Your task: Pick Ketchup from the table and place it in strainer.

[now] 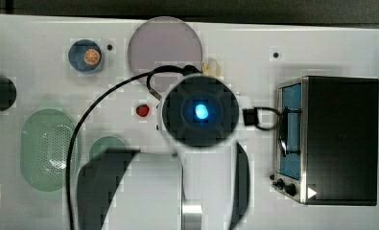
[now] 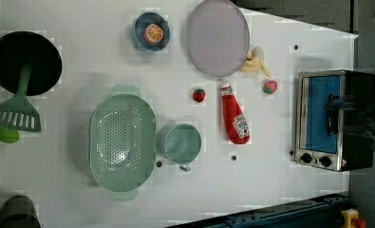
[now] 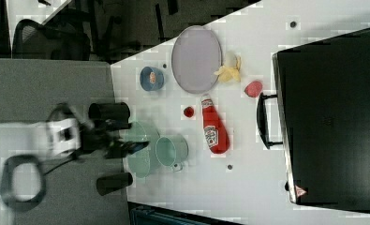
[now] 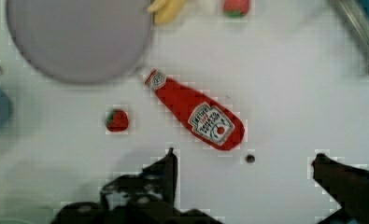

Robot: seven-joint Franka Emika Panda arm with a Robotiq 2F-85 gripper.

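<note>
The Ketchup, a long red squeeze bottle with a pale label, lies flat on the white table between the mug and the toaster oven; it also shows in the right view and the wrist view. The pale mint-green strainer stands at the left view's left, next to the mug, with nothing in it, and shows in the top view. My gripper hangs open above the table, its dark fingers wide apart. The bottle lies beyond the fingertips, untouched. In the top view my arm covers the bottle.
A green mug stands between strainer and bottle. Two strawberries, a banana, a grey plate and a blue bowl lie further back. A toaster oven stands at the left view's right; a black pan and spatula at its left.
</note>
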